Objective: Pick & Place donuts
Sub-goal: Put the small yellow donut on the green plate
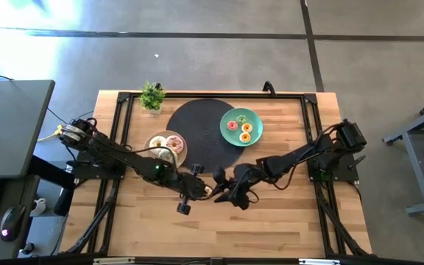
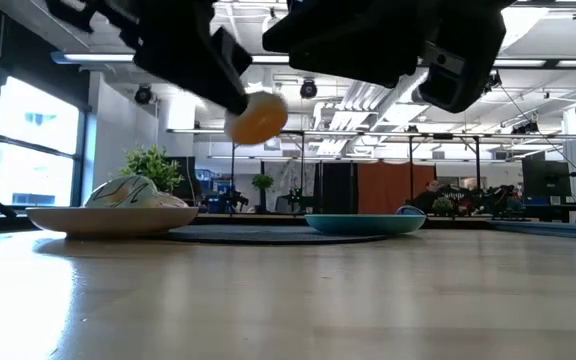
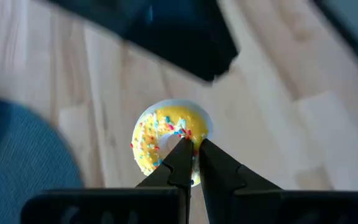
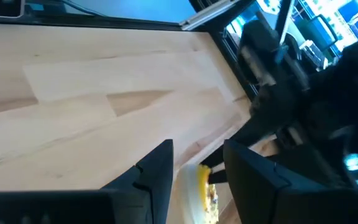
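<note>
Yellow donut (image 3: 166, 144): sprinkled, white-rimmed. It is gripped by the left gripper (image 3: 191, 155), whose 2 fingers are pinched nearly together through the ring's edge. In the low view the donut (image 2: 256, 118) is seen lifted clear of the table (image 2: 288, 300), between the 2 arms.

Left gripper (image 1: 201, 190): placed over the table's front middle, in front of the mat (image 1: 201, 132).

Right gripper (image 1: 225, 188): placed just beside the left one. Its fingers are spread apart, with the donut (image 4: 204, 190) seen between them in the right wrist view; contact cannot be told.

Beige plate (image 1: 156, 140): set at the mat's left edge. 3 frosted donuts are carried on it, 1 pink (image 1: 174, 143) and 2 cream (image 1: 159, 142).

Teal plate (image 1: 250, 115): set on the mat's right side. 3 small donuts are held on it: 1 green (image 1: 241, 119), 1 pink (image 1: 232, 125) and 1 yellow (image 1: 246, 129), with a 4th, yellow-orange one (image 1: 246, 138) just in front of these.

Plant (image 1: 152, 96): stood at the table's back left, behind the beige plate.
</note>
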`<state>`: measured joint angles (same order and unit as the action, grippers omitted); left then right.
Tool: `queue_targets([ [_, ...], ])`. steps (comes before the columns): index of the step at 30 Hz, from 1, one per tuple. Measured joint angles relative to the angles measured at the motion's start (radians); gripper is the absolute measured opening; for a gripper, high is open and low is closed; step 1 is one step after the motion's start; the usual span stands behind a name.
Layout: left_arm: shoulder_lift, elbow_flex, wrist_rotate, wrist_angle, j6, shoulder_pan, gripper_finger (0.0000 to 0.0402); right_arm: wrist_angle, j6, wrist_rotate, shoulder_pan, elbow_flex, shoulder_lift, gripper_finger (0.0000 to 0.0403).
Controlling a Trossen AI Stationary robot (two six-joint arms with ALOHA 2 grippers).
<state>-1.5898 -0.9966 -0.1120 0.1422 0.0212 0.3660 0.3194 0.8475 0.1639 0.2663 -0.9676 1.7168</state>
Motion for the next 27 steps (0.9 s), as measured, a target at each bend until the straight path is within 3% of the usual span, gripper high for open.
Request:
queue_targets([
  [10, 0.0, 0.0, 0.099, -0.139, 0.018, 0.0, 0.0018, -0.008, 0.002, 0.005, 0.005, 0.0, 0.0, 0.0138],
  [22, 0.0, 0.0, 0.103, -0.149, 0.027, 0.0, 0.0018, -0.048, 0.016, 0.0, 0.005, 0.0, -0.001, 0.0136],
  [27, 0.0, 0.0, 0.102, -0.147, 0.003, 0.0, 0.0018, -0.046, 0.022, 0.001, 0.005, 0.0, -0.001, 0.0104],
])
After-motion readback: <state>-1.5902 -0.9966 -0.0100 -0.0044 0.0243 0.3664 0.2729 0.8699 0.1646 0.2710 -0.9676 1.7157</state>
